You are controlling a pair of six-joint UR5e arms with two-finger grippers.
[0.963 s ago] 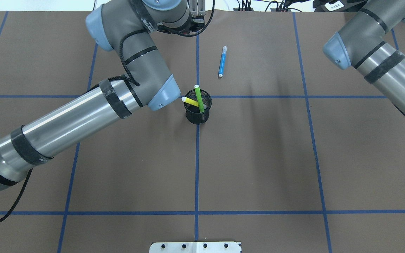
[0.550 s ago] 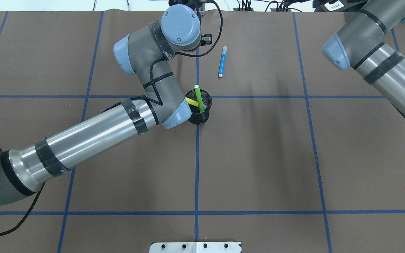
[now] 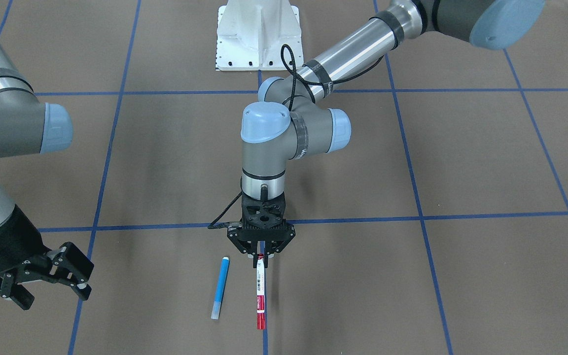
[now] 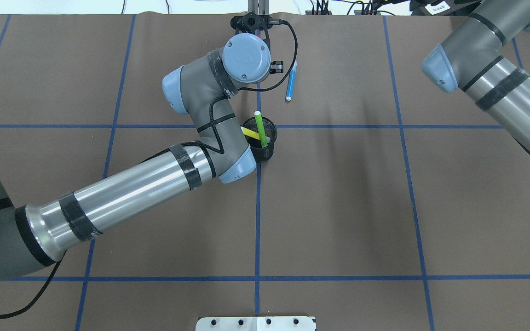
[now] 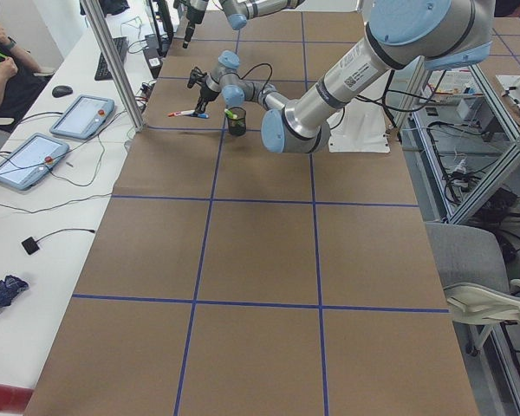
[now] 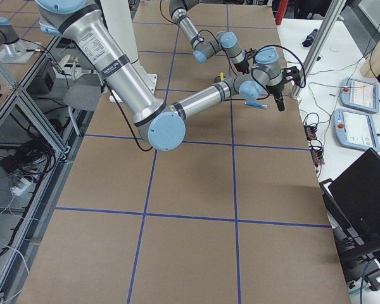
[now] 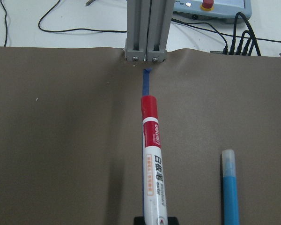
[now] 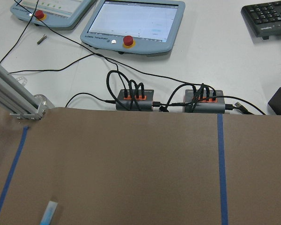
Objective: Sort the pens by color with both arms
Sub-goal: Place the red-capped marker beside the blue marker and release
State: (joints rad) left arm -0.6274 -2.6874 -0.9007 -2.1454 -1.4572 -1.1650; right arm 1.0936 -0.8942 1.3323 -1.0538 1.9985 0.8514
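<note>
Plastic by its look, so likely light, stiff and slick, the red-ended pen (image 3: pixel 260 291) wants a pinch across the barrel — the left claw (image 3: pixel 262 254) is clamped on its near end, the rest jutting ahead over the desk (image 3: pixel 412 276). The blue pen (image 3: pixel 220 287) lies just beside; the right claw (image 3: pixel 50 291), well apart, hangs spread and empty.

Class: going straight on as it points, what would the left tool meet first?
Probably the brown mat, before the aluminium post at its edge; the red-capped marker in the left tool aims towards the post.
</note>
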